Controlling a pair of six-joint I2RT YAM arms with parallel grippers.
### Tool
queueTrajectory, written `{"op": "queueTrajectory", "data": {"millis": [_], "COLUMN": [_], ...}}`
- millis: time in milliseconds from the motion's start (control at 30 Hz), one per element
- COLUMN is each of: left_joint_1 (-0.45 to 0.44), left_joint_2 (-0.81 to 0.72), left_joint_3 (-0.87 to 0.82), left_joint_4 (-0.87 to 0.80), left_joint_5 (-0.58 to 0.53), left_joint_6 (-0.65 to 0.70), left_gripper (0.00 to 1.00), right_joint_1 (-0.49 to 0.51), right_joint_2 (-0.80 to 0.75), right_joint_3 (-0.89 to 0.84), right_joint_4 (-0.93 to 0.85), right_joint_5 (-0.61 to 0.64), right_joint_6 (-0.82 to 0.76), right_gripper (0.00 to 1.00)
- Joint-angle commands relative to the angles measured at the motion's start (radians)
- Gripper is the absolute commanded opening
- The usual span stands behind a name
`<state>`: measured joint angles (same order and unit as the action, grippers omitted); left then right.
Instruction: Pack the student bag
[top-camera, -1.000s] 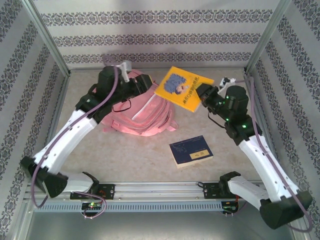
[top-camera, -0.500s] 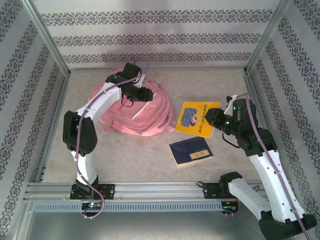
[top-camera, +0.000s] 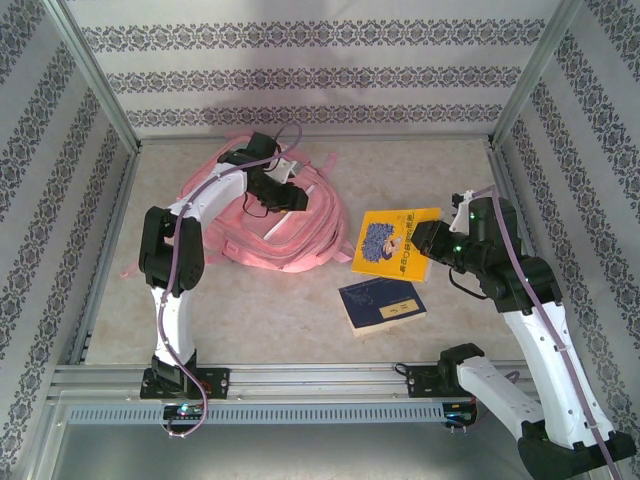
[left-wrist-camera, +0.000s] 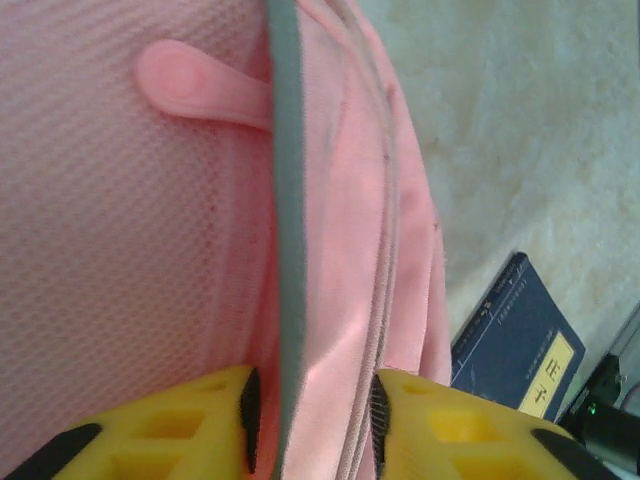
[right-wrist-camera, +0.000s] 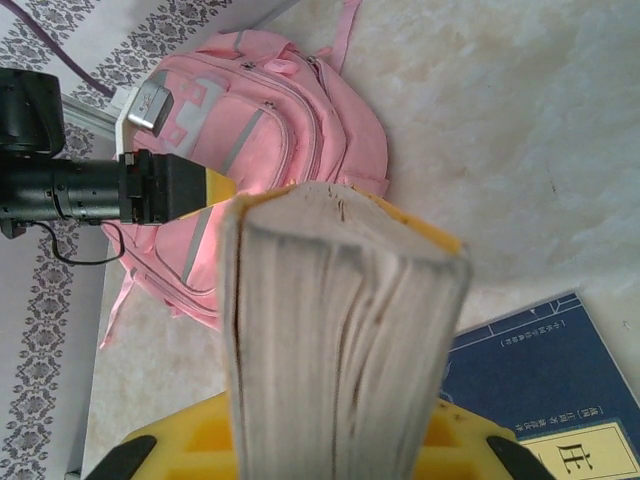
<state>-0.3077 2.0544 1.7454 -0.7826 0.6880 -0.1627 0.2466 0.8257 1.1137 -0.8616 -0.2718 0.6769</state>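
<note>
Nearest the arm bases runs a metal rail (top-camera: 320, 385), and beyond it the pale table (top-camera: 260, 310). Right of centre a blue book (top-camera: 382, 305) lies flat, with a yellow label on its cover. Just behind it the right gripper (top-camera: 428, 240) is clamped on a yellow book (top-camera: 388, 245). In the right wrist view the book's page edges stand between the two yellow fingers, which press on its covers from either side. Seen from above, the yellow book is tilted and its near edge is just beside the blue book's far edge; whether it touches the table cannot be told.

Further back and to the left, the student bag (top-camera: 300, 240) lies on the table with its zip pockets facing up and pink straps trailing out to the left. It is apart from the right gripper, with its right side near the yellow book. The left gripper (top-camera: 288, 197) reaches over the bag from the left and sits on its far right part. In the left wrist view its yellow fingers (left-wrist-camera: 440, 425) straddle a fold of pink fabric edged by a grey trim strip (left-wrist-camera: 285, 200). The fabric fills the gap and meets both pads, and the fingers are still closing on the bag. A pink zip pull (left-wrist-camera: 195, 85) lies on the mesh just past them. The patterned wall (top-camera: 320, 80) stands behind
</note>
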Motion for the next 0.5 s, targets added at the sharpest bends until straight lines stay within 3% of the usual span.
{"op": "queueTrajectory", "data": {"millis": [0,100,267,467], "left_joint_1": [-0.002,0.001,0.016,0.053], "left_joint_2": [0.006,0.011,-0.048,-0.119], "left_joint_3": [-0.017,-0.002,0.06,0.166], "left_joint_4": [-0.034,-0.056,-0.059,-0.081], "left_joint_5": [0.066,0.048,0.048,0.093], "left_joint_6": [0.041,0.052,0.014,-0.038], "left_gripper": [0.22,0.0,0.0,0.0], "right_joint_1": [0.004,0.003,0.004,0.003], "right_joint_2": [-0.007,0.0,0.036,0.114], "right_joint_3": [0.009,-0.016,-0.037,-0.063], "right_joint_4": [0.051,0.072,0.104,0.245], "right_joint_5": [-0.026,-0.03,-0.046,-0.094], "right_joint_6": [0.014,0.038,0.061,0.197], "right_gripper": [0.0,0.0,0.0,0.0]}}
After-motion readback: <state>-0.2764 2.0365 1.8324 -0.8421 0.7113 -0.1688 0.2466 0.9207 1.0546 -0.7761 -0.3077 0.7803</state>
